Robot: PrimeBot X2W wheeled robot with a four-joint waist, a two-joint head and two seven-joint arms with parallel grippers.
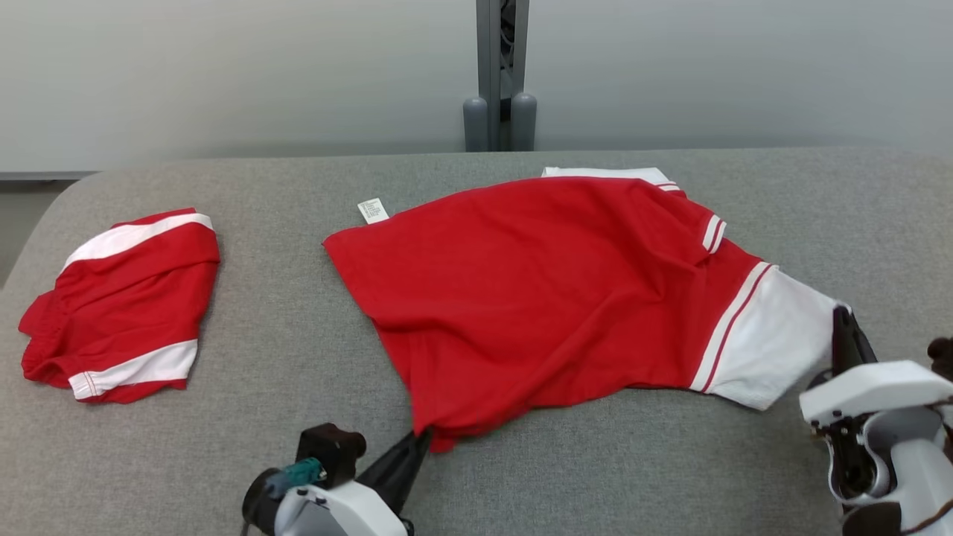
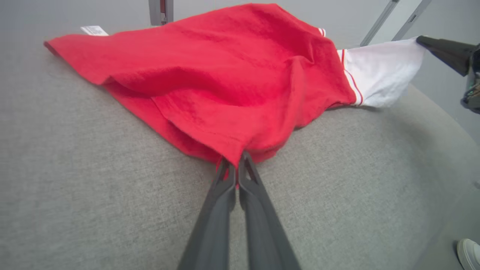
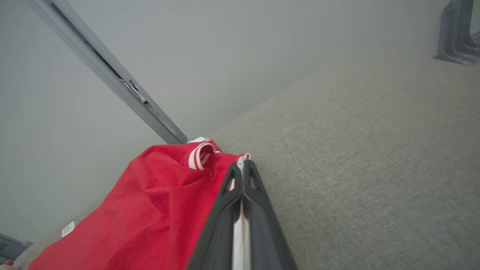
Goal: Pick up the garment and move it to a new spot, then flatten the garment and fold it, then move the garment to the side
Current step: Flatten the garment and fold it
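Corners are my handholds: my left end effector (image 2: 236, 165) is clamped on the garment (image 1: 536, 298) at its red hem, my right end effector (image 3: 243, 167) on its white end, so it can leave the desk (image 1: 298, 357) spread rather than bunched.
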